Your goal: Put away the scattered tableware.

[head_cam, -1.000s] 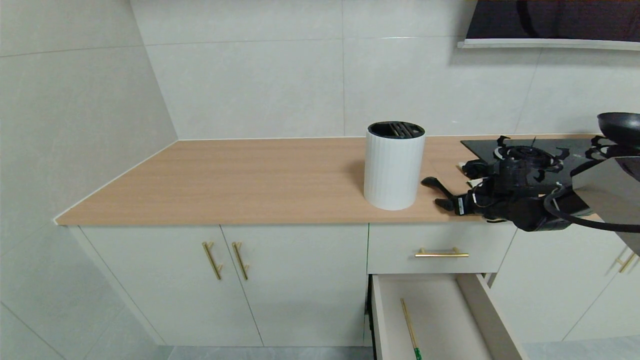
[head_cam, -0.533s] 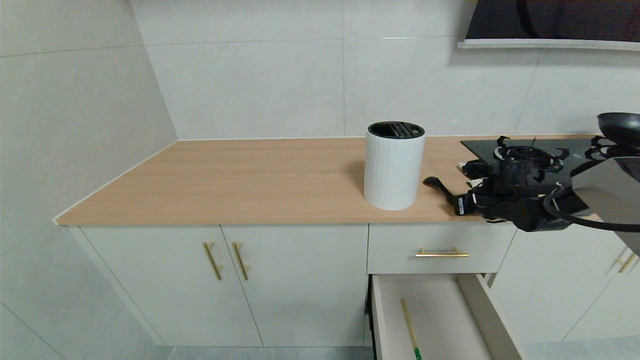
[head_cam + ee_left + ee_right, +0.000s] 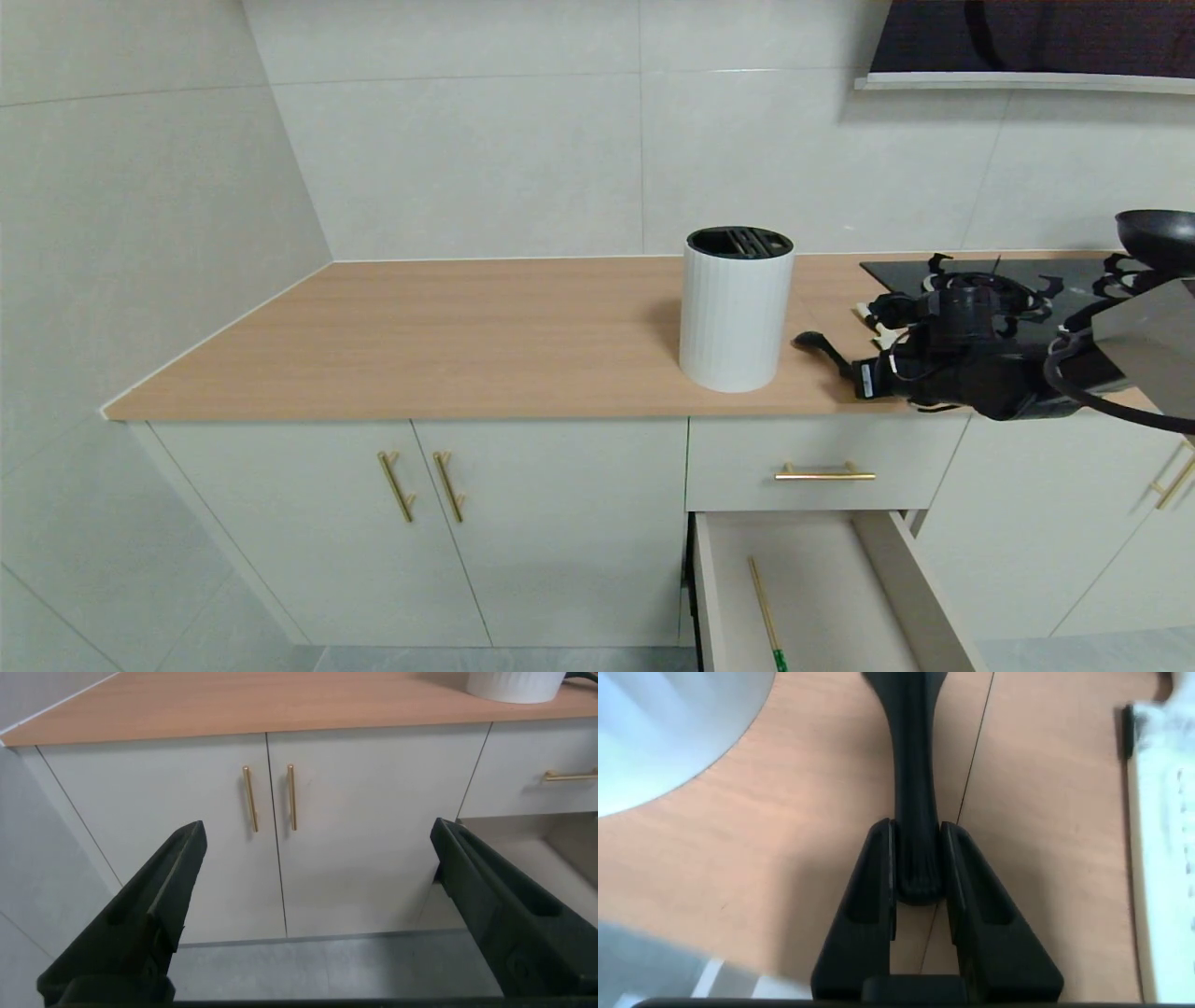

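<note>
Right gripper clamped on the handle of the black utensil at the counter, just beside the white holder — left gripper spread wide before the cabinet doors.

The wooden countertop bears a white holder — upright — and a black hob. Chopsticks lie in the open drawer below.
</note>
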